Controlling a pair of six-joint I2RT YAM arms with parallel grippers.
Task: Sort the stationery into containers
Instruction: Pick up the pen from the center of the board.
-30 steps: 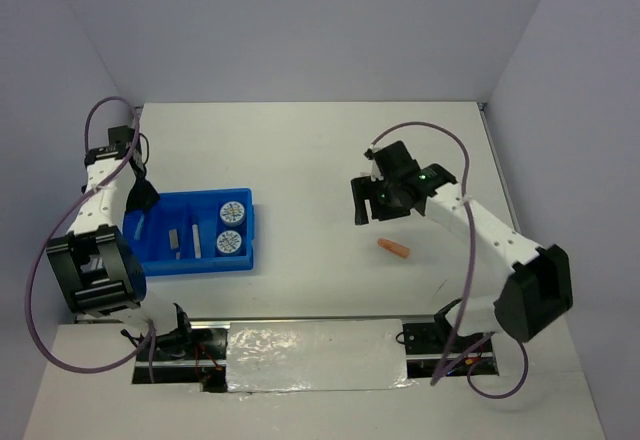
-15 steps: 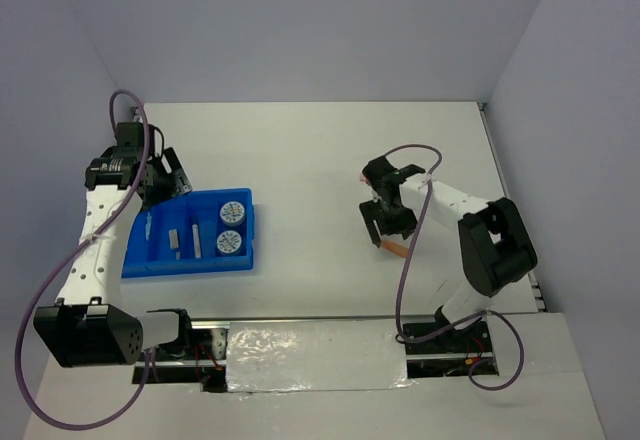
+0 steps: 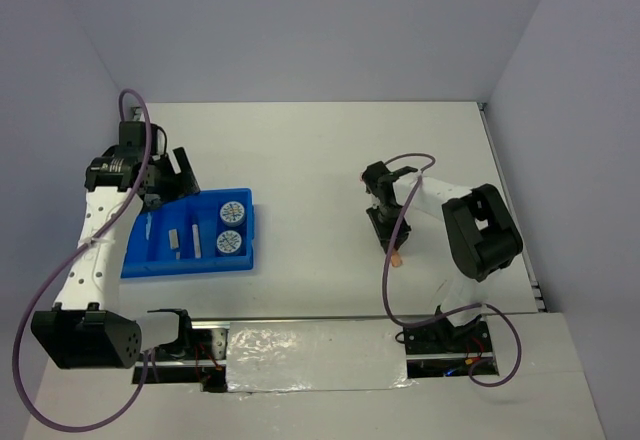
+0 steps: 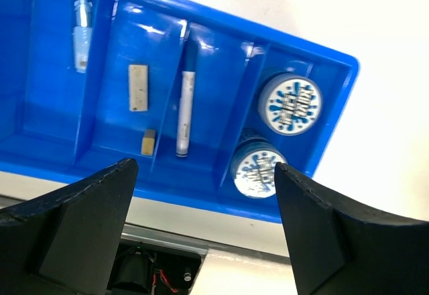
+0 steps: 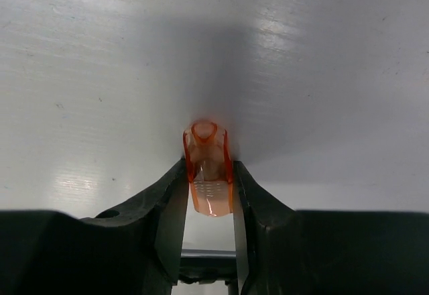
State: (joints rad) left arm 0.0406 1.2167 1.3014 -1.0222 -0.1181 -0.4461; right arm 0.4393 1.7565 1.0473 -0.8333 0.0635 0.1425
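Lowered since the earlier frame, right fingers pinch the orange stick across its long axis, well right of the blue tray; left fingers spread above it.

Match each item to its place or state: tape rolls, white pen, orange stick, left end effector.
Items:
1. tape rolls
2. white pen
3. orange stick
4. left end effector

Places or states:
A. gripped between the fingers of the right end effector
B. open, holding nothing
C. alone in one compartment of the blue tray
D. together in the tray's end compartment

Pairs: 1-D, 2-C, 3-A, 4-B
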